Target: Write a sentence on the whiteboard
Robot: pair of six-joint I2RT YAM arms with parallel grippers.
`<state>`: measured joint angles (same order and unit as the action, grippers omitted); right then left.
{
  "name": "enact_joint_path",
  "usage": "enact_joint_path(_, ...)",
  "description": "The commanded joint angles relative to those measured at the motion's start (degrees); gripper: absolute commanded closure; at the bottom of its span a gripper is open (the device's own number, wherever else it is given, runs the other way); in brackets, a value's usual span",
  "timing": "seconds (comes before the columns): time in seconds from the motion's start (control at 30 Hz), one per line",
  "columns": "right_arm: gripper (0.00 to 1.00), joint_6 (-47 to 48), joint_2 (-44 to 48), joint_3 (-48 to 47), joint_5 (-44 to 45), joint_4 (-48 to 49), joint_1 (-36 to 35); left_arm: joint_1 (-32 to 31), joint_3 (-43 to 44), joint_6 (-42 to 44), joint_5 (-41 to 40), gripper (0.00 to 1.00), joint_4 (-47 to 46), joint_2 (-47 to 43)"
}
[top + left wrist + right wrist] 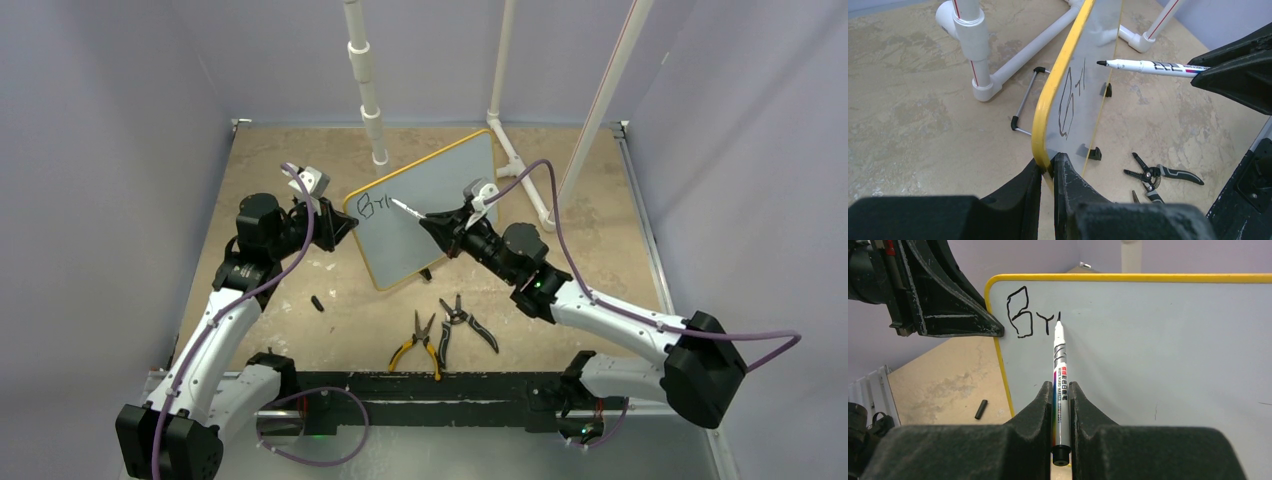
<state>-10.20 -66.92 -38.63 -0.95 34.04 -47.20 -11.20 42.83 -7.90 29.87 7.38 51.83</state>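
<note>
Station check. The whiteboard (pixel 440 180) stands tilted on its black feet near the middle of the table (pixel 290 330). I see the left gripper (pixel 1050 162) clamped on its yellow rim at the upper left edge. The right gripper (pixel 1061 390) is closed on the marker (pixel 1060 360), tip forward. The sentence (pixel 1033 320) so far reads a boxy "B", a "Y" and one short upright stroke. The marker tip sits just under that stroke (contact with the surface I cannot confirm). Loose on the table: a black cap (pixel 317 303) near the board's lower left, yellow-handled pliers (pixel 420 340) and black-handled pliers (pixel 468 320) in front.
</note>
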Motion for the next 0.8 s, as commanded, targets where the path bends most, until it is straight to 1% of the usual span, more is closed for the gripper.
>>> enact_joint_path(0.0,1.0,1.79,-0.23,-3.26,0.82,2.58,0.09,0.13,-1.09,1.39,-0.6,1.0,0.03,0.37)
enact_joint_path(0.77,1.0,2.9,-3.78,-5.31,0.78,4.57,0.07,0.13,-1.08,1.35,-0.17,1.0,0.01,0.37)
